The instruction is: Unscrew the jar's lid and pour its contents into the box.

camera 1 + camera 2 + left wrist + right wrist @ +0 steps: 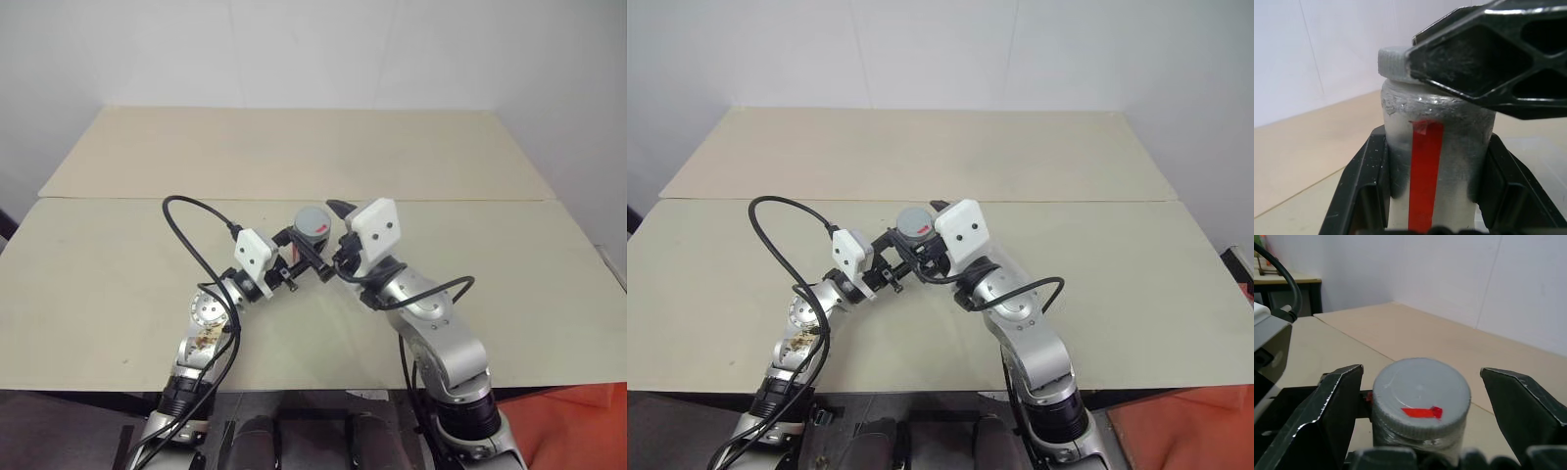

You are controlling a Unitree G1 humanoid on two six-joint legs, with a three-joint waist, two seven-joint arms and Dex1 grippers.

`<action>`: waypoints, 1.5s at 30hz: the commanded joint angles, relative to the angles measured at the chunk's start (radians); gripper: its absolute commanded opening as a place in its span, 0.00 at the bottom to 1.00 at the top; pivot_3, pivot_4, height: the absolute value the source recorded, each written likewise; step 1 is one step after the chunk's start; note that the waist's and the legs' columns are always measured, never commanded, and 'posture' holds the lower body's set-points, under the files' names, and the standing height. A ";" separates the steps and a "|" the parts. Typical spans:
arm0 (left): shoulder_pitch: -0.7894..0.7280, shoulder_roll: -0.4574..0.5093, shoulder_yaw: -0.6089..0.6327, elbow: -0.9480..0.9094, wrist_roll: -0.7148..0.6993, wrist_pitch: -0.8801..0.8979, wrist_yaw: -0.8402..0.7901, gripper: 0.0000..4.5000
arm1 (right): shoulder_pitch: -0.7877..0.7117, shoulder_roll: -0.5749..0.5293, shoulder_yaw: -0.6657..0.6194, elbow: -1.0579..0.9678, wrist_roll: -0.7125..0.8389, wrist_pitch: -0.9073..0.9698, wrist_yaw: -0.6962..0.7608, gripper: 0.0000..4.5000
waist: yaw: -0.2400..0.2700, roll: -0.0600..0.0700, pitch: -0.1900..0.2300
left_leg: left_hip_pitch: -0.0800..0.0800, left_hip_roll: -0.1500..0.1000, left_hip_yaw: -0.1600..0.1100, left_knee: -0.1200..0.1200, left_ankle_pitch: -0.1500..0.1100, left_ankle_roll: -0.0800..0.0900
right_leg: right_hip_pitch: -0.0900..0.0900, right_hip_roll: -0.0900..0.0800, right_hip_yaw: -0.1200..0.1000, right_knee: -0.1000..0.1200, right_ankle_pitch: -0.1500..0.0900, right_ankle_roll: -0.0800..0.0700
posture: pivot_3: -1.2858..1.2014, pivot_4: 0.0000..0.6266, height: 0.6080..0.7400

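Grey lid (1421,394) between right gripper (1420,406) fingers, untouched.

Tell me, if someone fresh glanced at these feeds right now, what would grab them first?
Both arms meet over the middle of the table, where the left gripper clamps the silvery jar with its red stripe. The right gripper straddles the grey lid, a gap showing on one side. The lid sits on the jar.
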 commanded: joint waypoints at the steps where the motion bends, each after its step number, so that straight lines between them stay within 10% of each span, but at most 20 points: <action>1: -0.007 -0.004 0.007 -0.034 -0.015 -0.025 -0.001 0.43 | -0.024 0.006 -0.021 -0.024 0.024 0.017 0.004 0.73 | 0.000 0.000 0.000 | 0.000 0.000 0.000 0.000 0.000 0.000 | 0.000 0.000 0.000 0.000 0.000 0.000 | 0.52 0.24 1.00; 11: -0.002 0.012 0.003 -0.043 -0.040 -0.012 -0.039 0.43 | -0.039 -0.028 -0.031 -0.012 0.017 0.004 0.020 0.62 | 0.000 0.000 0.000 | 0.000 0.000 0.000 0.000 0.000 0.000 | 0.000 0.000 0.000 0.000 0.000 0.000 | 0.52 0.24 1.00; 16: 0.017 0.060 -0.015 -0.118 -0.139 0.040 -0.158 0.43 | -0.062 -0.183 -0.156 0.019 0.299 0.003 0.365 0.62 | 0.001 0.000 0.000 | 0.000 0.000 0.000 0.000 0.000 0.000 | 0.001 0.000 0.000 -0.001 0.000 0.000 | 0.52 0.24 1.00; 29: 0.031 0.113 -0.069 -0.248 -0.268 0.199 -0.313 0.43 | -0.419 -0.405 -0.069 0.584 0.395 -0.233 1.231 0.62 | -0.003 0.000 0.000 | 0.003 0.001 0.000 -0.001 0.000 0.000 | 0.002 0.002 0.001 -0.001 0.000 0.000 | 0.52 0.24 1.00; 37: 0.060 0.111 -0.064 -0.262 -0.244 0.197 -0.286 0.43 | -0.490 -0.397 -0.040 0.754 0.373 -0.359 1.316 0.62 | 0.001 0.000 0.000 | 0.002 0.001 0.000 -0.001 0.000 0.000 | 0.001 0.001 0.001 0.000 0.000 0.000 | 0.52 0.24 1.00; 42: 0.062 0.110 -0.065 -0.252 -0.217 0.191 -0.268 0.43 | -0.448 -0.416 -0.072 0.706 0.390 -0.322 1.289 0.98 | 0.002 0.000 0.000 | 0.002 0.001 0.000 -0.001 0.000 0.000 | 0.001 0.001 0.001 0.000 0.000 -0.001 | 0.52 0.24 1.00; 45: 0.054 0.097 -0.068 -0.234 -0.205 0.184 -0.257 0.43 | -0.389 -0.429 -0.123 0.627 0.432 -0.302 1.247 0.99 | 0.004 0.000 0.000 | 0.002 0.001 0.000 -0.001 0.000 0.000 | 0.001 0.001 0.000 0.000 0.000 -0.001 | 0.52 0.24 1.00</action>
